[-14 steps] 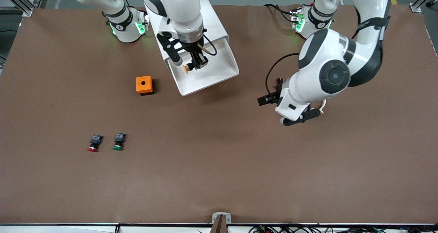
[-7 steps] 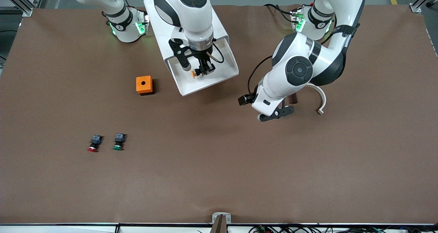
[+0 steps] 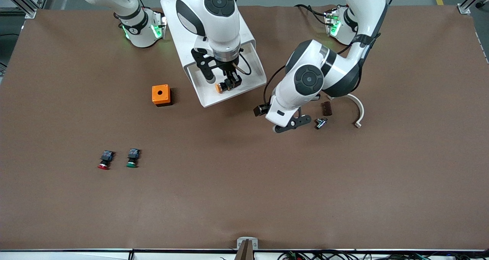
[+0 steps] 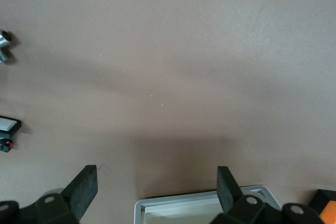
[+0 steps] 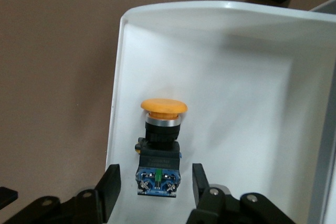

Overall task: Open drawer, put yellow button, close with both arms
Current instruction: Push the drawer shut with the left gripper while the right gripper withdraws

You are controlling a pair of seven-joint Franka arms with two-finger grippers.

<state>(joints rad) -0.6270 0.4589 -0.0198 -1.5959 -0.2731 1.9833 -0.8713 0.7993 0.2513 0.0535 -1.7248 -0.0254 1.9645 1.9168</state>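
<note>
The drawer [image 3: 237, 93] stands pulled out from the white cabinet [image 3: 174, 12], toward the front camera. The yellow button [image 3: 219, 87] lies on its side on the drawer floor [image 5: 247, 82], close to the drawer's front wall. In the right wrist view the yellow button [image 5: 159, 148] has clear gaps to both fingers. My right gripper [image 3: 229, 83] [image 5: 154, 178] is open, low over the button's blue end. My left gripper [image 3: 292, 125] [image 4: 156, 181] is open and holds nothing. It hangs over the table beside the drawer's front corner [image 4: 195, 203], toward the left arm's end.
An orange box [image 3: 161, 95] sits beside the drawer toward the right arm's end. A red button [image 3: 104, 160] and a green button [image 3: 132, 158] lie nearer the front camera. A brown block [image 3: 327, 108], a metal piece [image 3: 320, 123] and a white curved part [image 3: 358, 108] lie by the left arm.
My right gripper came down into the drawer and opened, leaving the yellow button on the drawer floor. My left arm swung toward the drawer, uncovering the small parts on the table.
</note>
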